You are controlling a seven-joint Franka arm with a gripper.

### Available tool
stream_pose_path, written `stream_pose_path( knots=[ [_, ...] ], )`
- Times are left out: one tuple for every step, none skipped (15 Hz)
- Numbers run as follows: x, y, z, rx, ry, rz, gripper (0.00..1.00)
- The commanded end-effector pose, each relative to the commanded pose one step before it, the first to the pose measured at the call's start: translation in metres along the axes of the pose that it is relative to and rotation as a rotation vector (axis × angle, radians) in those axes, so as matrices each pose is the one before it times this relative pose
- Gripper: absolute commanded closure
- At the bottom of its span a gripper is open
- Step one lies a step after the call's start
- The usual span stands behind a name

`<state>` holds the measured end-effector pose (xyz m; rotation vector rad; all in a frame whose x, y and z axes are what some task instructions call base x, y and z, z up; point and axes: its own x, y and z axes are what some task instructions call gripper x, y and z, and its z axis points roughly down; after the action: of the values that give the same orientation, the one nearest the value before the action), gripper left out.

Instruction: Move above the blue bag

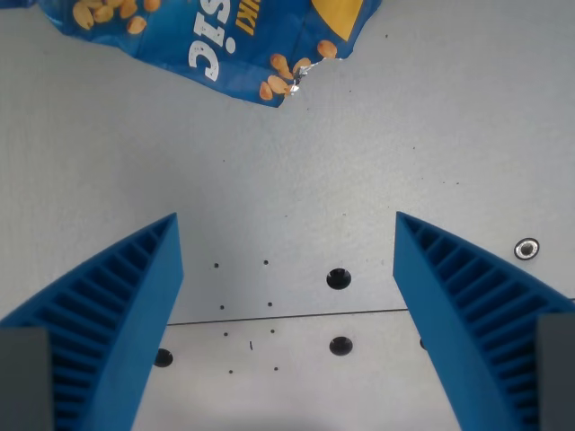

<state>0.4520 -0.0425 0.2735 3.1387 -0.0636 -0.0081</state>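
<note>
A blue snack bag (207, 40) with white letters and printed peanuts lies along the top edge of the wrist view, cut off by the frame; its torn corner shows silver foil. My gripper (286, 238) hangs over the bare grey table below the bag in the picture, well apart from it. Its two blue ribbed fingers (117, 314) stand wide apart at the lower left and lower right, open, with nothing between them.
The grey table (359, 144) has a seam line running across the lower part, several small bolt holes (338, 277) and a metal screw head (526, 249) at the wrist view's right.
</note>
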Motion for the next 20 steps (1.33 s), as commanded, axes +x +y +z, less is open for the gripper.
stream_pose_path(
  knots=[
    [0.00014, 0.00001, -0.00147, -0.00009, 0.0037, -0.0004, 0.0],
    [0.0, 0.0, 0.0, -0.00013, -0.0001, -0.0004, 0.0],
    [0.00002, 0.0, 0.00001, -0.00008, 0.0001, -0.0002, 0.0],
    [0.00006, -0.00001, 0.00003, 0.0, 0.0001, -0.0002, 0.0],
    [0.00013, -0.00003, 0.00007, -0.0002, 0.0005, -0.0006, 0.0],
    [0.00022, -0.00005, 0.00012, -0.00013, 0.0003, -0.0004, 0.0],
    [0.00034, -0.00007, 0.00019, -0.00004, 0.0001, -0.0006, 0.0],
    [0.0005, -0.00011, 0.00027, -0.00013, 0.0004, -0.0008, 0.0],
    [0.00069, -0.00015, 0.00038, -0.00022, 0.0003, -0.001, 0.0],
    [0.00091, -0.0002, 0.0005, -0.00011, 0.0007, -0.0011, 0.0],
    [0.00117, -0.00025, 0.00064, 0.00006, 0.0005, -0.0018, 0.0],
    [0.00145, -0.00031, 0.00079, -0.00009, 0.0007, -0.0018, 0.0],
    [0.00175, -0.00037, 0.00094, 0.00007, 0.0, -0.0016, 0.0],
    [0.00204, -0.00043, 0.00107, 0.00012, -0.0019, -0.0015, 0.0],
    [0.00231, -0.00049, 0.00118, 0.00051, -0.0009, -0.0009, 0.0],
    [0.00258, -0.00054, 0.00127, 0.00014, -0.0012, -0.0016, 0.0],
    [0.00283, -0.00059, 0.00135, 0.00032, -0.0023, -0.0012, 0.0],
    [0.00304, -0.00063, 0.00141, 0.00041, -0.0048, -0.0016, 0.0],
    [0.00323, -0.00066, 0.00142, 0.00049, -0.0028, -0.0009, 0.0],
    [0.0034, -0.00069, 0.00143, 0.00082, -0.0032, -0.0004, 0.0]
  ],
)
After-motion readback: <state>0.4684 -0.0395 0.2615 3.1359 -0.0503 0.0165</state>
